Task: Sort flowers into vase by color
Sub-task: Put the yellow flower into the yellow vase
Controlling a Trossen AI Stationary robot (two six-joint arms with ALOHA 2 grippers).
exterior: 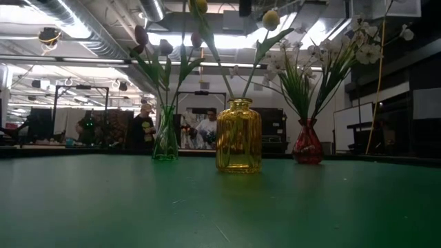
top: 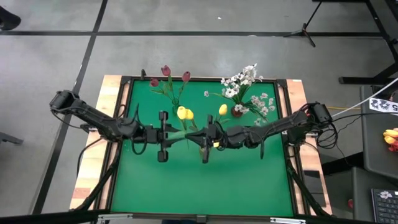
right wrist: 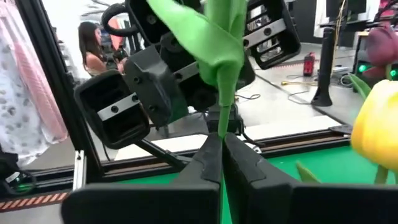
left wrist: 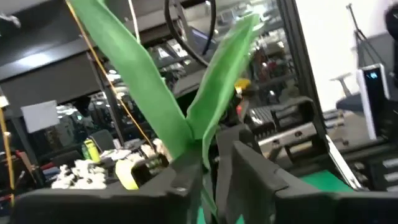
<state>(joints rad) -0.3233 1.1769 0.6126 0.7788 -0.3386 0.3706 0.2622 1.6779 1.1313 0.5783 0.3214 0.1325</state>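
Note:
Both grippers meet above the table's middle. My left gripper [top: 181, 133] [left wrist: 208, 158] is opening and my right gripper [top: 196, 132] [right wrist: 222, 146] is shut on the green stem of a yellow tulip [top: 185, 113]. The low view shows the yellow vase [exterior: 238, 136] with two tulip stems standing in its mouth; both grippers are above that picture. Another yellow tulip [top: 222, 109] [right wrist: 379, 124] stands close by. Maroon tulips [top: 166, 71] stand in a green vase [exterior: 165, 134]. White sprays [top: 244, 79] stand in a red vase [exterior: 307, 141]. My left gripper is letting go of the tulip's stem between its two fingers [left wrist: 180, 180], right where two long leaves [left wrist: 186, 127] branch off; the leaves rise past the fingertips. My right gripper pinches the bare stem [right wrist: 222, 124] between its fingers [right wrist: 208, 162], just below a leaf; the fingers lie across the stem, which runs upright.
The green and red vases stand toward the table's far side, the yellow one nearer the table's middle: green left, yellow middle, red right. The near half of the green mat [top: 199, 186] holds nothing. A raised frame [top: 124, 124] borders the mat. People show in the room beyond.

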